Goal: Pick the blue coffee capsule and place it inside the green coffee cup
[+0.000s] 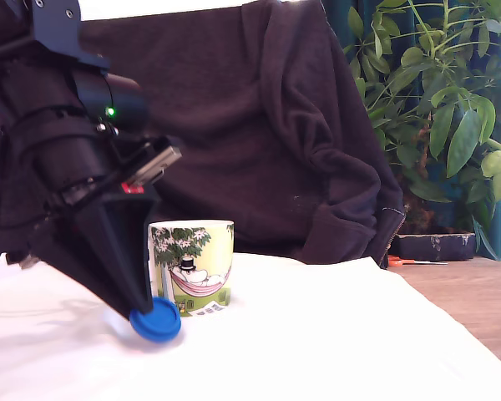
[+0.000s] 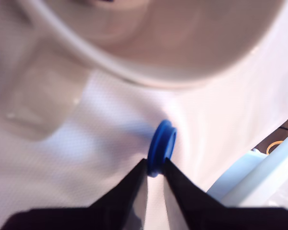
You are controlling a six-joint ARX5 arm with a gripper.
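Halfway-ish: end effector (image 2: 155,165) pinching blue coffee capsule (image 1: 156,321) by rim, low over white cloth, just beside green coffee cup (image 1: 193,266). Lift and drop into cup left.

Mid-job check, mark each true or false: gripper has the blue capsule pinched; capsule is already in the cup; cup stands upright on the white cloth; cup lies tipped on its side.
1. The gripper is pinching the blue coffee capsule. True.
2. The capsule is already inside the green coffee cup. False: it is outside, beside the cup's base, low over the white cloth.
3. The cup stands upright on the cloth. True.
4. The cup lies tipped on its side. False: it is upright.
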